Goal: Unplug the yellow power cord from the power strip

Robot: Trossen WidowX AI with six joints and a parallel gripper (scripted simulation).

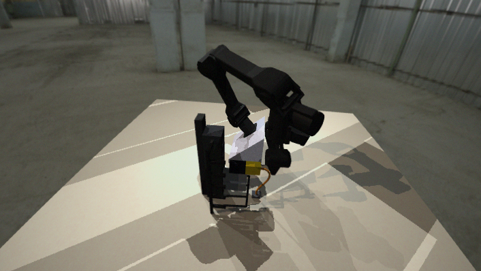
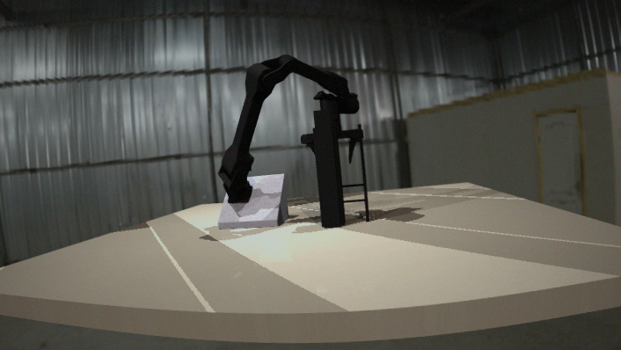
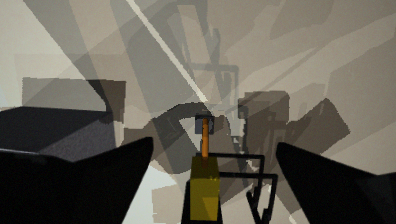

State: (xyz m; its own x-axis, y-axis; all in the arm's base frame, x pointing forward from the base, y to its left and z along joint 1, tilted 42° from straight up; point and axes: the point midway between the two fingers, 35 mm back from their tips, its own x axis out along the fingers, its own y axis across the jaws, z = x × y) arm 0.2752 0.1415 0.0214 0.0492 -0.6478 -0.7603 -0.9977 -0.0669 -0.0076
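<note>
The black power strip point(image 1: 214, 160) point(image 2: 329, 176) stands upright. The yellow and black plug point(image 1: 253, 168) point(image 3: 204, 197) lies level in front of its face. Its black end is close to the strip; a narrow space shows between their bodies, and whether any prongs remain in a socket cannot be told. The orange-yellow cord point(image 1: 269, 176) point(image 3: 205, 137) curves down from the plug's yellow end to a small grey block point(image 1: 256, 194) point(image 3: 199, 126). My gripper point(image 1: 274, 170) point(image 3: 215, 146) is open, its fingers wide apart on either side of the plug's line, with neither visibly touching plug or cord.
A pale wedge-shaped block point(image 1: 246, 153) point(image 2: 264, 211) point(image 3: 82, 142) stands beside the strip, with the arm's base on its slope. A thin black frame point(image 1: 247, 190) point(image 2: 363, 176) point(image 3: 263, 167) stands at the strip's foot, below the plug. Shadows cross the table top point(image 1: 136, 170) point(image 2: 396, 264).
</note>
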